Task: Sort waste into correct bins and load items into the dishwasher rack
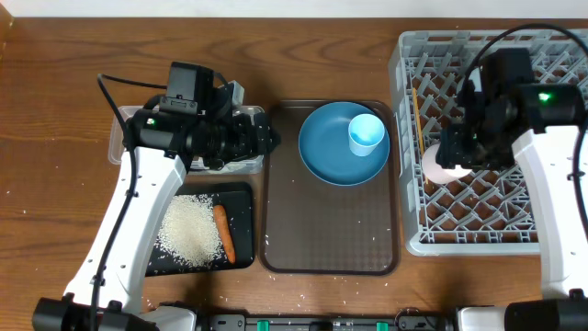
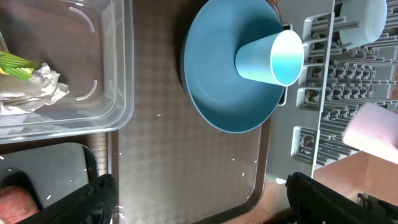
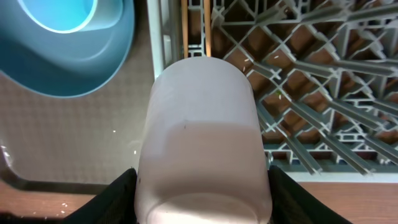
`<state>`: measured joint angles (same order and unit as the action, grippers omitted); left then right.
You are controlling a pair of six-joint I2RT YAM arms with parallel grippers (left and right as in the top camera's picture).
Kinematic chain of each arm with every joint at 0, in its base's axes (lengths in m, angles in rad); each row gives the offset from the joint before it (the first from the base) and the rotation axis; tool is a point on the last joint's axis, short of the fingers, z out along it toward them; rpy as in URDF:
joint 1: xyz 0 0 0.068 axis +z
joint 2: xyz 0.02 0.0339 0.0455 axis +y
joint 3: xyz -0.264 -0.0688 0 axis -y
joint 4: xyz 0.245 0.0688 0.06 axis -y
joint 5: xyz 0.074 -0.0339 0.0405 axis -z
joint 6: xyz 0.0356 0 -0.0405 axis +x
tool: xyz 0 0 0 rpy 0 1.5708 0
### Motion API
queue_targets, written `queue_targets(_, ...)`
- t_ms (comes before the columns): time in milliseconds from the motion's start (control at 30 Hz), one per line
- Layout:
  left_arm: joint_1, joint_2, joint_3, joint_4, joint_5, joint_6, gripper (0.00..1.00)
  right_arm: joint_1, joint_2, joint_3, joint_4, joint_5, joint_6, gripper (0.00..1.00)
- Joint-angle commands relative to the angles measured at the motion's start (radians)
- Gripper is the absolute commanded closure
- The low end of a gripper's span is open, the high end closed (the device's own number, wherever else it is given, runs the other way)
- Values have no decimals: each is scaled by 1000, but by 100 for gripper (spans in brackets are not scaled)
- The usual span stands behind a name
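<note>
Rack (image 1: 469, 241) comes first: one grey crate at the right of the bench (image 1: 55, 74), its right edge cut off in the overhead view and its middle hidden under the right arm. One brown tray (image 1: 331, 230) lies just left of it. On that sits one blue plate (image 1: 326, 156).

One clear tub (image 1: 114, 138) stands at the left, mostly hidden from overhead by the left arm. One black tray (image 1: 241, 198) lies just beside it, nearer the robot, with its left part under the same arm.

There are two cups. The light-blue cup (image 1: 366, 134) stands mouth up on the plate. The pinkish-white cup (image 3: 202, 124) is clamped in the right pincer (image 3: 204, 199) over the rack's left edge; I cannot tell whether it touches the pegs. The left pincer (image 2: 205, 202) hangs over the tub's right edge, fingers wide apart and holding nothing.

One carrot (image 1: 224, 232) lies in the black tray beside a heap of rice (image 1: 188, 230). Two chopsticks (image 3: 185, 28) lie along the rack's left wall, their near ends hidden behind the held cup. One crumpled silver-and-green foil wrapper lies in the tub, cut off at the frame's left edge. A pale rounded piece (image 2: 364, 22) among the pegs is cut off at the top, and too little of it shows to name it.
</note>
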<state>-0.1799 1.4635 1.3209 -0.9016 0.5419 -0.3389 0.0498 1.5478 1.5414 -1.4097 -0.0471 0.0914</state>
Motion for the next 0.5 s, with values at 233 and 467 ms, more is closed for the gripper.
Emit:
queue_targets(233,-1,-2,4,-3,-16,10,11,-10,-11,-98,19,22,17,77)
queue_targets(467,-1,-2,4,-3,-16,10,11,-10,-11,-157,7,82,47,77)
